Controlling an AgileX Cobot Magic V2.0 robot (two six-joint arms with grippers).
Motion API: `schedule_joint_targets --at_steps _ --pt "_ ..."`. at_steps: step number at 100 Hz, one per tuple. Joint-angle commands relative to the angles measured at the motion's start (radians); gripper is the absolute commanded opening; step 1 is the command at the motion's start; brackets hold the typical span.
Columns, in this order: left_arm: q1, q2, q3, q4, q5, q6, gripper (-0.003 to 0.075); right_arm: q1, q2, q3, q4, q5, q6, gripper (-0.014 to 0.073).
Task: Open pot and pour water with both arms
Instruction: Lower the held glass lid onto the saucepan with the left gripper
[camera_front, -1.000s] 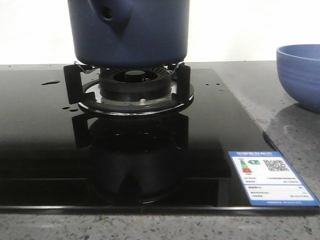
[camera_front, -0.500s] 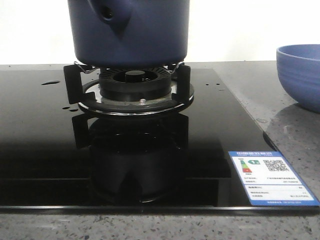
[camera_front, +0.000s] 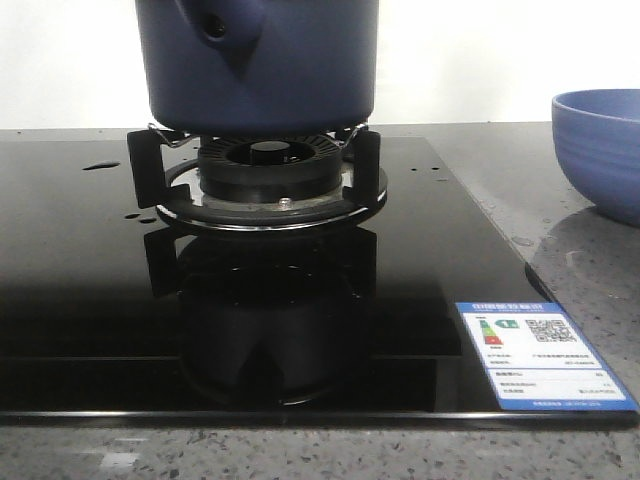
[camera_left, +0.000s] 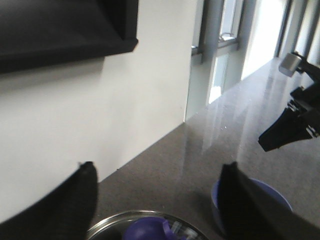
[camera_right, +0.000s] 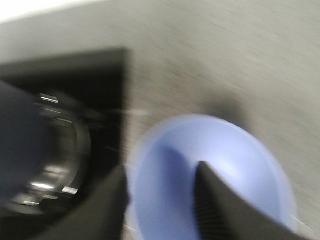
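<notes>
pot sits on burner stand at hob's left-centre, droplets on the glass. bowl on tabletop far right, contents unseen. left claw wide open, empty; right claw apart, empty, over bowl.

Low, close front view; both wrist views share the bowl.
</notes>
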Motion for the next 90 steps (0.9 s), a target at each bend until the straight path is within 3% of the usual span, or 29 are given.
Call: schedule_joint_targets --at_steps 1,5,6,14,28,50,62,90 --pt "0.030 -0.074 -0.032 -0.060 -0.019 -0.076 0.0134 -0.001 -0.041 -0.027 0.168 -0.105 -0.089 0.0004" --pt "0.044 -0.097 -0.032 -0.043 -0.017 -0.078 -0.0011 0.001 -0.049 -0.017 0.215 -0.146 -0.131 -0.0072" --pt "0.045 -0.101 -0.032 -0.038 -0.017 -0.078 -0.0016 0.001 -0.056 -0.015 0.231 -0.154 -0.143 -0.0070" --pt "0.053 -0.144 -0.032 0.030 -0.057 -0.111 -0.0020 0.003 -0.099 0.022 0.301 -0.257 -0.213 -0.0054" --pt "0.053 -0.258 0.029 0.203 -0.286 -0.203 -0.0020 0.014 -0.226 0.156 0.399 -0.445 -0.393 -0.0054" --pt "0.053 -0.548 0.385 0.210 -0.665 -0.176 -0.0020 0.018 -0.509 0.519 0.592 -0.641 -0.723 -0.0055" --pt "0.053 -0.712 0.608 0.208 -0.703 -0.116 -0.0019 0.021 -0.673 0.713 0.669 -0.686 -0.828 -0.0055" --pt "0.053 -1.082 0.973 0.120 -0.703 -0.116 -0.0019 0.021 -1.034 1.056 0.684 -0.725 -0.840 -0.0056"
